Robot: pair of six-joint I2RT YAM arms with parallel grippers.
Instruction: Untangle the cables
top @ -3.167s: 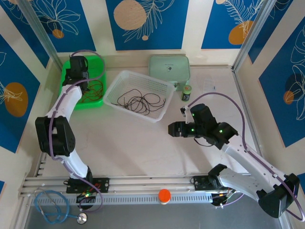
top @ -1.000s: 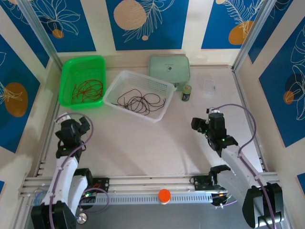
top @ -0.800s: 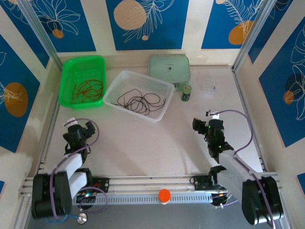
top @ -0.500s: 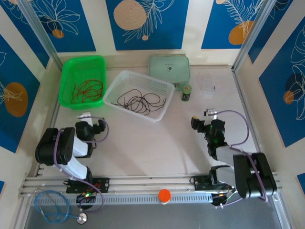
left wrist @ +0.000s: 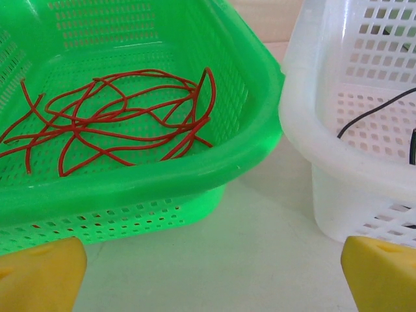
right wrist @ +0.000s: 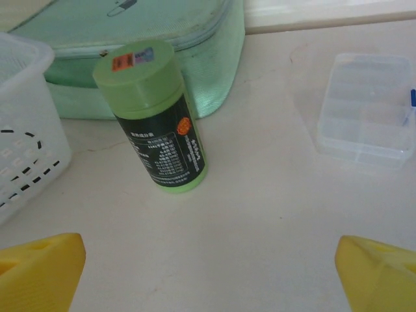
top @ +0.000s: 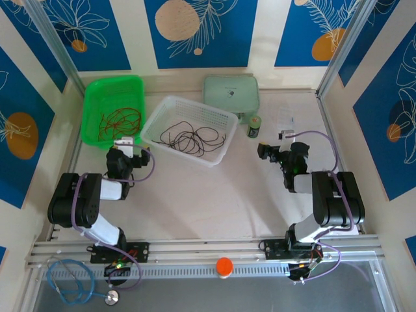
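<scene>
On the tabletop (left wrist: 260, 247): one cable per basket

Thin loose loops of the red cable (left wrist: 117, 123) are seen inside the green basket (left wrist: 130, 188); the black cable (top: 190, 138) is looped in the white basket (left wrist: 312, 130) beside it. The left hand (left wrist: 209, 276) and right hand (right wrist: 208, 276) are held wide, empty.

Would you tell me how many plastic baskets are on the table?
2. A green perforated plastic basket sits at the far left, holding the thin red wire; a white perforated plastic basket stands just right of it, holding the thin black wire.

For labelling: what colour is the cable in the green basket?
Cable is red; left wrist view.
</scene>
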